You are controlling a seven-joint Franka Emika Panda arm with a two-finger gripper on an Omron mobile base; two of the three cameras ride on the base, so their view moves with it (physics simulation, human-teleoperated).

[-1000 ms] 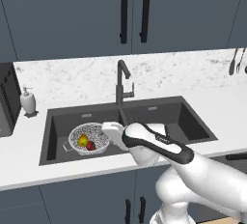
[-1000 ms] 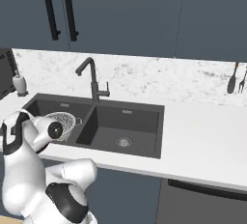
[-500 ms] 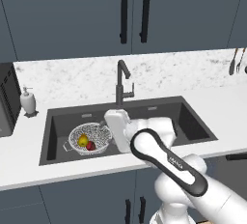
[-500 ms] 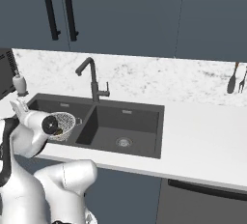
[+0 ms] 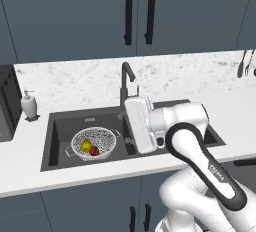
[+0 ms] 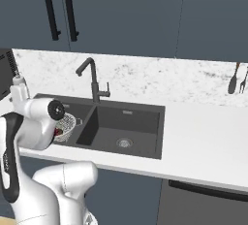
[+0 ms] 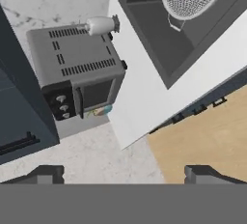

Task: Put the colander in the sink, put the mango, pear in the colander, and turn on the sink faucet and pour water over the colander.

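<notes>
Left of centre in the left base view, a dark double sink (image 5: 59, 143) is sunk into a white counter (image 5: 200, 93); the colander (image 5: 94, 143) sits upright in its left basin, mouth up, its small handles pointing lower left and upper right; the yellow pear (image 5: 86, 145) and red mango (image 5: 94, 151) lie touching inside it; a dark gooseneck faucet (image 5: 125, 81) stands behind the divider, spout curving forward; the white arm (image 5: 165, 126) crosses the right basin and hides part of it; a soap bottle (image 5: 28, 104) stands at the left, beside a grey toaster oven (image 7: 77, 76); utensils (image 6: 237, 79) hang at the far right; navy cabinets (image 5: 135, 11) fill the wall above; the gripper (image 7: 125, 174) has its fingertips wide apart, holding nothing, at the bottom of the hand view.
</notes>
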